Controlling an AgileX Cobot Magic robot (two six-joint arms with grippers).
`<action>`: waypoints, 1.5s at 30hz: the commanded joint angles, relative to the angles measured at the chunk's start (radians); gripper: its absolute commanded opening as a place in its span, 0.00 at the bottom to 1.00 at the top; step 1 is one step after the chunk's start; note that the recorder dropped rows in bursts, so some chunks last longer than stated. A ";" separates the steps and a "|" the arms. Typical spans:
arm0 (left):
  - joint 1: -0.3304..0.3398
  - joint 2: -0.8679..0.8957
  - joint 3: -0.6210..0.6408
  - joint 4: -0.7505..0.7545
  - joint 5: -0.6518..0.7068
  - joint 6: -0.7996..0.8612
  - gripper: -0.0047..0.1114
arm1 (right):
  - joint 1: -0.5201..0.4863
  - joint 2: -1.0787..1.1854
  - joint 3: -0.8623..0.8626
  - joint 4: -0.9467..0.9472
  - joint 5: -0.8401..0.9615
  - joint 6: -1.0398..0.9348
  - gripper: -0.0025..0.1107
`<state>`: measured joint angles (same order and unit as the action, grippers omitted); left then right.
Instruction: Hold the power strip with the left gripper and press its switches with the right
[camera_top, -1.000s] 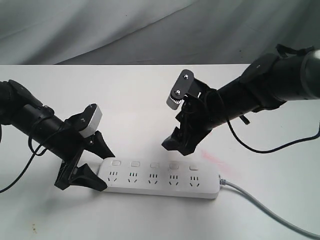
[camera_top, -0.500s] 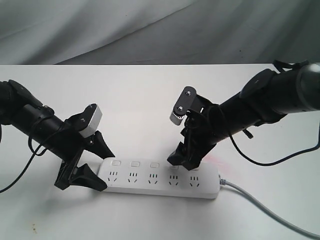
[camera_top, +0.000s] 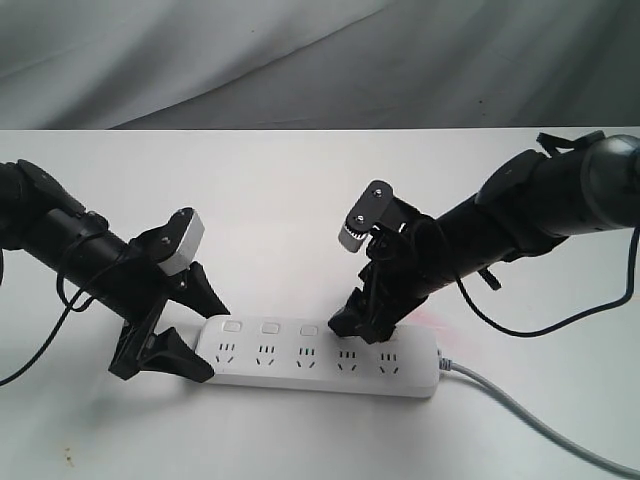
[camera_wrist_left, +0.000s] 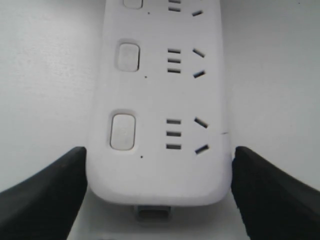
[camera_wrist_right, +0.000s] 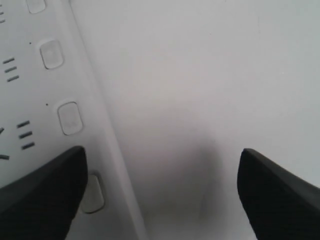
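Observation:
The white power strip (camera_top: 320, 372) lies flat near the table's front, its grey cable (camera_top: 530, 415) running off to the right. My left gripper (camera_top: 197, 330) straddles its left end; in the left wrist view both dark fingers (camera_wrist_left: 47, 192) sit against the sides of the power strip (camera_wrist_left: 160, 165). My right gripper (camera_top: 362, 325) is down on the row of switches (camera_top: 270, 328), covering the fourth one. In the right wrist view it (camera_wrist_right: 160, 200) is wide open, one finger (camera_wrist_right: 42, 197) lying partly over a switch (camera_wrist_right: 94, 194), the other over bare table.
The white table (camera_top: 300, 200) carries a faint pink smear (camera_top: 432, 318) just right of the right gripper. A grey cloth backdrop (camera_top: 300, 60) hangs behind the far edge. Black cables trail from both arms.
The right arm has come down and forward, from hovering above the strip to resting on its switch row. The left arm and the strip have not moved.

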<state>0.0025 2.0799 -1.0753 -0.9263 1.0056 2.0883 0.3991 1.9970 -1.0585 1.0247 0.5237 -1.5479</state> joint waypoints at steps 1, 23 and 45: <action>-0.003 0.004 -0.001 -0.008 -0.003 0.005 0.45 | -0.001 0.030 0.035 -0.062 -0.045 -0.012 0.69; -0.003 0.004 -0.001 -0.008 -0.003 0.005 0.45 | -0.040 0.031 0.052 -0.145 -0.071 0.047 0.69; -0.003 0.004 -0.001 -0.008 -0.003 0.005 0.45 | -0.070 -0.258 0.086 0.106 0.003 -0.160 0.69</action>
<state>0.0025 2.0799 -1.0753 -0.9284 1.0056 2.0883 0.3536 1.7465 -0.9951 1.1526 0.5311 -1.7197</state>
